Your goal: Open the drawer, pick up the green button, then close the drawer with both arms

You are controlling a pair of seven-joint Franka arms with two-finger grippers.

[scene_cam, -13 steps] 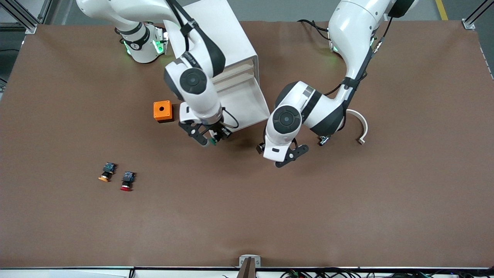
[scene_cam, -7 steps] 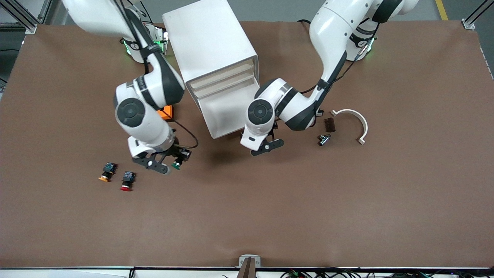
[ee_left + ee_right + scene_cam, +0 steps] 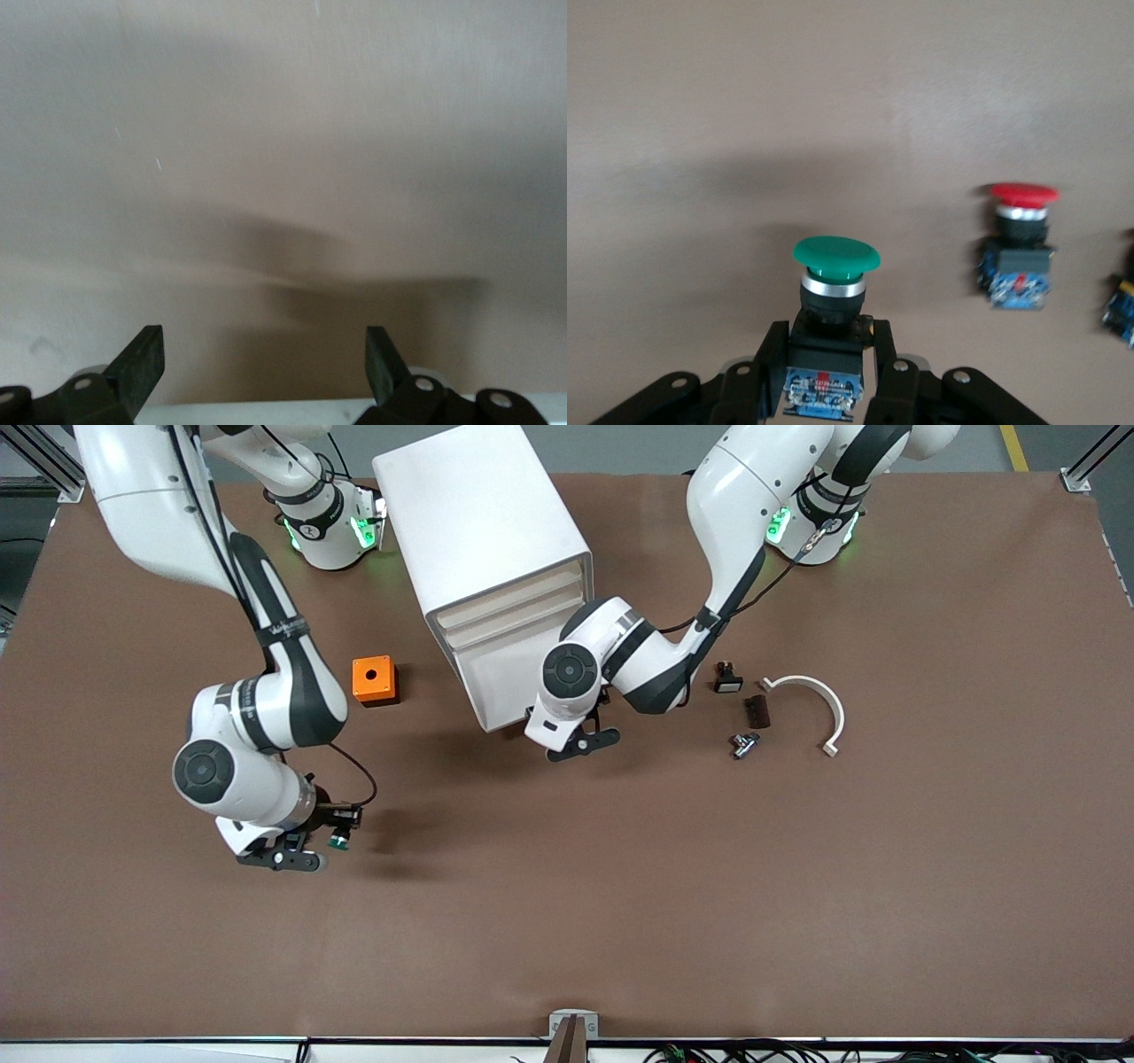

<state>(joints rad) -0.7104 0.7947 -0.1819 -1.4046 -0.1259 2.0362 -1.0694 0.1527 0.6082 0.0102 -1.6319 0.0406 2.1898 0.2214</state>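
Observation:
My right gripper (image 3: 321, 843) is shut on the green-capped button (image 3: 337, 840) and hangs low over the table, toward the right arm's end. In the right wrist view its fingers (image 3: 772, 347) clamp the black body of the button (image 3: 835, 257), cap pointing away. The drawer (image 3: 493, 684) stands pulled out of the white cabinet (image 3: 483, 531). At the drawer's front end my left gripper (image 3: 578, 744) is open and holds nothing. In the left wrist view the left gripper (image 3: 263, 359) faces a pale surface, with a white edge between its fingers.
A red-capped button (image 3: 1021, 239) and another button (image 3: 1125, 305) lie on the table beside the held one; my right hand hides them in the front view. An orange box (image 3: 374, 680) sits beside the cabinet. A white curved piece (image 3: 819, 704) and small dark parts (image 3: 756, 710) lie toward the left arm's end.
My right arm has swung from the drawer's front toward the right arm's end, carrying the green button to beside the two loose buttons. My left gripper has moved in to the drawer's front.

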